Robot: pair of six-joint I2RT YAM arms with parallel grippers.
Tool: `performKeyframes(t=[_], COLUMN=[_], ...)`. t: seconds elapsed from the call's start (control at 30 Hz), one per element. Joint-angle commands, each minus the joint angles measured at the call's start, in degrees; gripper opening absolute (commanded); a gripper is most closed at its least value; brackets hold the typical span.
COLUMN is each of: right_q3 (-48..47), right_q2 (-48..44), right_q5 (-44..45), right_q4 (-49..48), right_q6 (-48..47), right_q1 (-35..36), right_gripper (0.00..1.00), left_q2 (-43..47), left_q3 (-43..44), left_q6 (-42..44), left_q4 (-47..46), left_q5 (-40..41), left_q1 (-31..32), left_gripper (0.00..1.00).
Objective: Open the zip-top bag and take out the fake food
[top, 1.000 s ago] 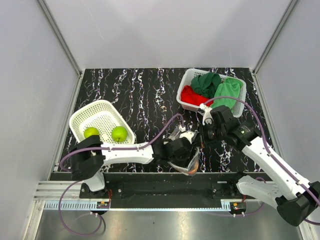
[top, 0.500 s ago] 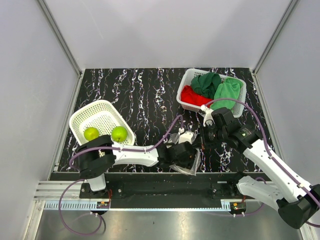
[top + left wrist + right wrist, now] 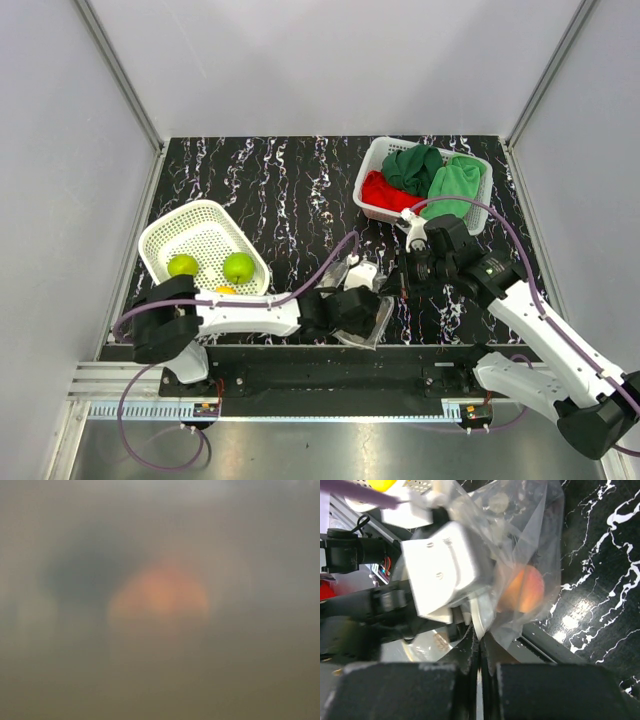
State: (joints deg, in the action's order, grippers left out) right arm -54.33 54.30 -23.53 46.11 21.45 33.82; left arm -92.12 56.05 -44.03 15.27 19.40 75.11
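The zip-top bag lies at the table's near edge, between the arms. My right gripper is shut on the bag's edge; in the right wrist view its fingertips pinch the clear plastic. The orange-pink peach sits inside the bag. My left gripper reaches into the bag mouth, its white body next to the peach. The left wrist view is a blur with an orange blob, the peach, close in front; its fingers do not show. Two green apples and the yellow fruit lie in the left basket.
The white perforated basket with the fruits stands at the left. A second white basket with red and green cloths stands at the back right. The table's front edge and metal rail run just below the bag.
My left arm has shifted a little to the left, uncovering the yellow fruit in the basket. The right gripper has stayed shut on the bag's edge.
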Motion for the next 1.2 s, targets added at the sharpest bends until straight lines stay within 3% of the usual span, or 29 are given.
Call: performKeyframes(t=[0.0, 0.3, 0.47, 0.63, 0.8, 0.83, 0.93, 1.03, 1.17], right_q3=[-0.7, -0.7, 0.4, 0.4, 0.5, 0.6, 0.7, 0.7, 0.7], right_q2=[-0.6, -1.8, -3.0, -4.0, -3.9, -3.8, -3.8, -3.7, -3.7], right_q5=[2.3, 0.5, -3.5, -1.7, -0.2, -0.4, -1.2, -1.5, -2.2], right_q4=[0.0, 1.7, 1.3, 2.9, 3.5, 3.2, 2.6, 2.1, 1.8], right_q6=[1.0, 2.7, 3.4, 3.8, 4.5, 4.5, 4.2, 4.1, 3.9], right_q1=[0.5, 0.4, 0.5, 0.5, 0.4, 0.5, 0.5, 0.5, 0.5], right_gripper=[0.00, 0.00, 0.00, 0.00, 0.00, 0.00, 0.00, 0.00, 0.00], left_q2=[6.8, 13.0, 9.6, 6.0, 4.5, 4.1, 1.3, -1.5, -3.9], left_q3=[0.5, -0.1, 3.4, 6.6, 7.0, 6.7, 6.4, 5.7, 5.8], left_q6=[3.4, -1.6, -3.3, -1.0, 1.4, 1.3, -1.0, -2.9, -2.3], left_q4=[2.5, 7.8, 16.2, 17.3, 13.2, 11.7, 10.6, 9.3, 7.4], left_q5=[4.9, 9.9, 21.3, 30.7, 21.7, 16.0, 7.5, 5.8, 4.8], left_q1=[1.8, 1.8, 0.9, 0.8, -0.1, -0.9, -2.7, -3.2, -3.4], left_gripper=[0.00, 0.00, 0.00, 0.00, 0.01, 0.06, 0.10, 0.14, 0.38])
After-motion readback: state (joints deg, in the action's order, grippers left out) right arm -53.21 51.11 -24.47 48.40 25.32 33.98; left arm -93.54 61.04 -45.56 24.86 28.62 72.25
